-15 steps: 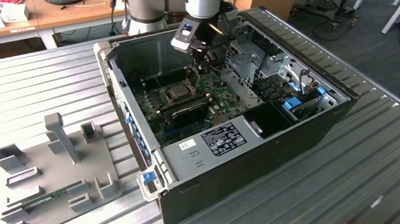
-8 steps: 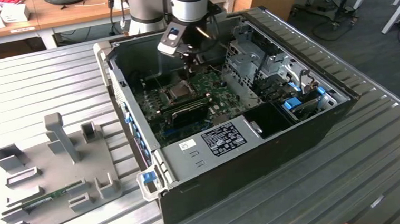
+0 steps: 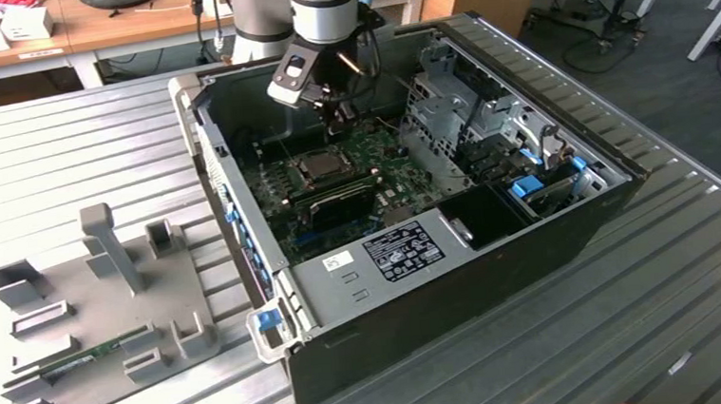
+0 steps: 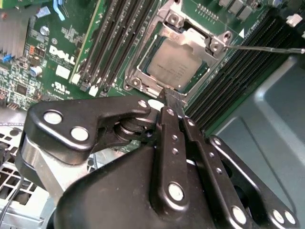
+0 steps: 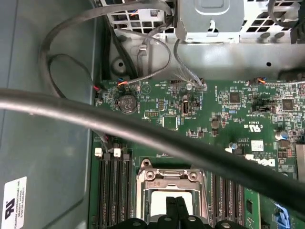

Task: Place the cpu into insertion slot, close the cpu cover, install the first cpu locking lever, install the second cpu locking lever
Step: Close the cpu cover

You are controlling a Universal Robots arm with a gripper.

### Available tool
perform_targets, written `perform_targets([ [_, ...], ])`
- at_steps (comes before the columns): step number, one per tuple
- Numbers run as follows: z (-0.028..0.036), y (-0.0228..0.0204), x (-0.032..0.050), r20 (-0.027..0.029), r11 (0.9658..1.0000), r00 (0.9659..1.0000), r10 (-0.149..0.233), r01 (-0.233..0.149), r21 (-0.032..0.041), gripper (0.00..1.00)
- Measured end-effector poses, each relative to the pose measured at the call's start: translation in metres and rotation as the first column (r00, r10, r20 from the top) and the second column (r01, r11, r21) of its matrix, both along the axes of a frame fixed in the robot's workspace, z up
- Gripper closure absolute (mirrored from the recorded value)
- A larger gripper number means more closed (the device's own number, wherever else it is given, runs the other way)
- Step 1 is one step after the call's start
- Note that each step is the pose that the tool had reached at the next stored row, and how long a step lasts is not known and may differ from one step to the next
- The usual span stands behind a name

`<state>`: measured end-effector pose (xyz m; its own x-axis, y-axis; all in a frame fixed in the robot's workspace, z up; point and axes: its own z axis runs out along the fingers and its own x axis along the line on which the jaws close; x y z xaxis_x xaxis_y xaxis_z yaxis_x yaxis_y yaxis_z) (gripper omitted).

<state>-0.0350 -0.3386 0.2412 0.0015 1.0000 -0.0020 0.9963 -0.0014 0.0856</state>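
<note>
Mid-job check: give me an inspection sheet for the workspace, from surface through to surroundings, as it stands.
Surface: slatted metal table carrying an open computer case.
Job's things: cpu seated in the insertion slot; cpu cover appears down over it; one thin lever stands away from the slot.
Clutter: grey fixture tray beside the case.
Grippers: gripper shut, tips at the slot's edge.
Cables: grey cable running above the motherboard.
Surroundings: wooden desk behind the table.

White print marks the motherboard [image 5: 214,109]; a sticker [image 5: 14,202] labels the case wall [image 5: 47,157].

Ribbed metal table [image 3: 65,156] — computer case [image 3: 469,299], grey fixture [image 3: 89,316]
</note>
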Motion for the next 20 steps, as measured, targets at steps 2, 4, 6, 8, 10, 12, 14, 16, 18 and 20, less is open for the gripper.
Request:
perform_targets([
  [2, 0.0000, -0.0001, 0.0000, 0.0000, 1.0000, 1.0000, 0.000, 0.000, 0.0000, 0.90],
  [4, 0.0000, -0.0001, -0.0001, 0.0000, 1.0000, 1.0000, 0.000, 0.000, 0.0000, 0.90],
  [6, 0.0000, -0.0001, -0.0001, 0.0000, 1.0000, 1.0000, 0.009, -0.009, 0.0000, 0.90],
  [8, -0.0002, -0.0001, -0.0002, 0.0000, 0.9990, 0.9990, 0.044, -0.044, 0.0000, 0.90],
  [10, -0.0003, -0.0001, -0.0001, 0.0000, 0.9968, 0.9968, 0.080, -0.080, 0.0000, 0.90],
  [12, -0.0005, 0.0000, -0.0001, 0.0000, 0.9931, 0.9931, 0.117, -0.117, 0.0000, 0.90],
  [14, -0.0006, 0.0000, -0.0001, 0.0000, 0.9882, 0.9882, 0.153, -0.153, 0.0000, 0.90],
  [16, -0.0010, 0.0000, -0.0001, 0.0001, 0.9821, 0.9821, 0.188, -0.188, 0.0001, 0.90],
  [18, -0.0014, 0.0000, -0.0001, 0.0000, 0.9747, 0.9747, 0.224, -0.224, 0.0000, 0.90],
  [20, -0.0018, -0.0001, -0.0001, 0.0000, 0.9656, 0.9656, 0.260, -0.260, 0.0000, 0.90],
])
